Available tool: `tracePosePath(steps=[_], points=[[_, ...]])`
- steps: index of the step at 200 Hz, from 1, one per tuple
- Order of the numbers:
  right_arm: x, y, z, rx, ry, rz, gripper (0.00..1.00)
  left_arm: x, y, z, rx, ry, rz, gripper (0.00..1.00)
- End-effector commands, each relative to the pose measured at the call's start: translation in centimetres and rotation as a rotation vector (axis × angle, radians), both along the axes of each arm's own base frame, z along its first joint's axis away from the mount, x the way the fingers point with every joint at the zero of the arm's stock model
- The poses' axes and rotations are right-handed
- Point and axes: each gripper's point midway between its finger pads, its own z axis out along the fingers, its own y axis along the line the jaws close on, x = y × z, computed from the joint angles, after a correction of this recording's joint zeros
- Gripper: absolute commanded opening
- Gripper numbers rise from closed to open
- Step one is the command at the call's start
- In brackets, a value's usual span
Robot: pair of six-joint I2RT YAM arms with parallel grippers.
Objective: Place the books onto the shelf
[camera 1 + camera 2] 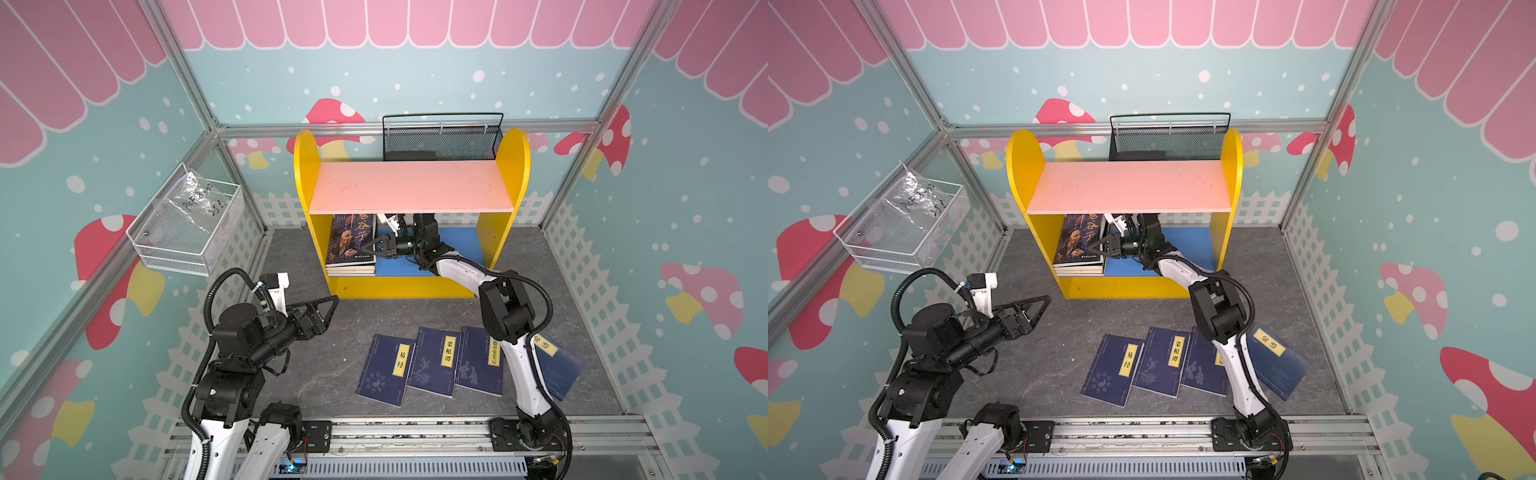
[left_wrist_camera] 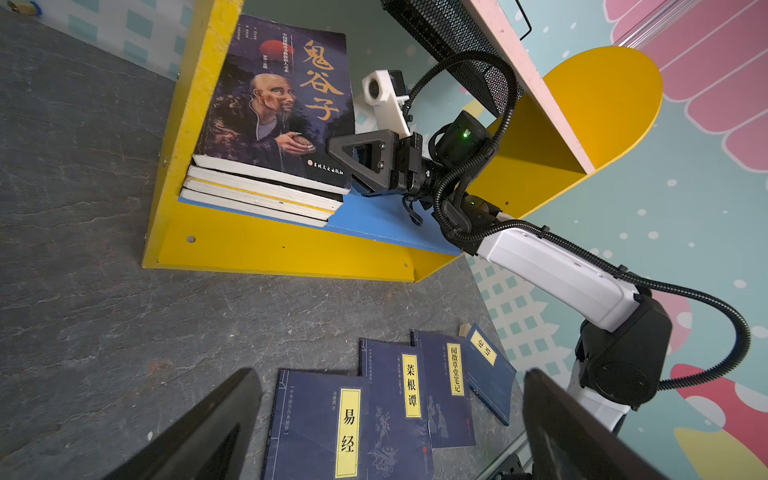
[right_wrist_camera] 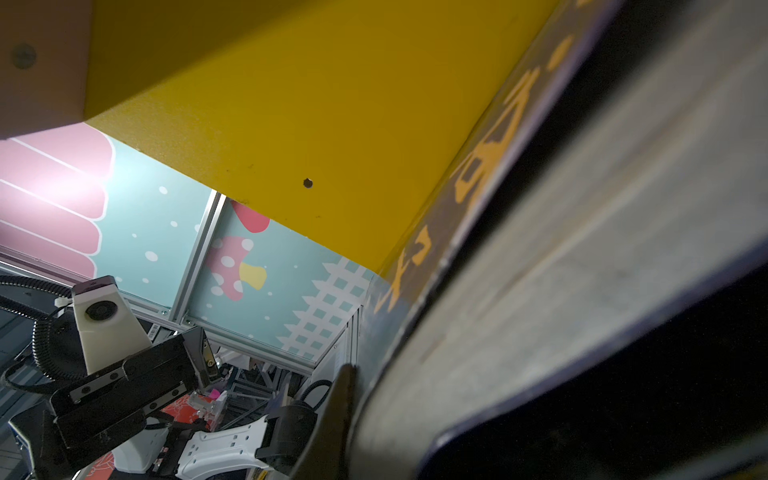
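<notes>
In both top views my right jaws pinch the top book (image 1: 351, 239) inside the shelf (image 1: 307, 174), low by its left panel; four navy books (image 1: 432, 361) lie before the shelf. Left wrist: left jaws spread, idle. Right wrist: page edge looms; I'd square it on the stack (image 2: 257, 195), then release gently

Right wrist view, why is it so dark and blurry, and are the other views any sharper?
Right wrist view: the camera is very close to the top book, so it is a dark out-of-focus smear, the shelf panel shaded, the pink wall glaring. Left wrist view: left gripper blurred, floor books sharp. Both top views: evenly lit and sharp.
</notes>
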Motion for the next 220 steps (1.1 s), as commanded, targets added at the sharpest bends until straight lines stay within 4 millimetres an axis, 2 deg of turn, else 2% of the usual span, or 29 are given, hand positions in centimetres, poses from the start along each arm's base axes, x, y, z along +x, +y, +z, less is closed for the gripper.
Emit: tracePosePath(steps=[1,60,111,127,157,185,208,220], points=[[-2.7,0.9,4.1,0.061,-0.118,0.063,0.15,0.0,0.0,0.2,-0.013,-0.013,0.004,0.99],[-2.4,0.9,4.0,0.069,-0.109,0.076,0.15,-0.3,0.0,0.5,-0.023,-0.020,0.005,0.99],[-1.8,1.2,2.0,0.040,-0.065,0.061,0.15,-0.4,0.0,0.5,-0.026,-0.021,0.006,1.00],[-1.4,1.2,1.2,0.014,-0.048,0.042,0.24,-0.4,0.0,0.4,-0.026,-0.018,0.006,0.99],[-0.8,1.0,0.1,-0.045,-0.024,0.000,0.33,-0.4,0.0,0.2,-0.026,-0.015,0.007,1.00],[-0.3,0.8,0.1,-0.087,-0.031,-0.035,0.38,-0.5,-0.1,0.2,-0.027,-0.019,-0.001,1.00],[0.0,0.6,0.3,-0.105,-0.033,-0.055,0.52,-0.5,-0.1,0.1,-0.030,-0.019,-0.002,1.00],[0.0,0.5,0.3,-0.122,-0.035,-0.071,0.53,-0.5,-0.1,0.1,-0.031,-0.019,-0.002,1.00]])
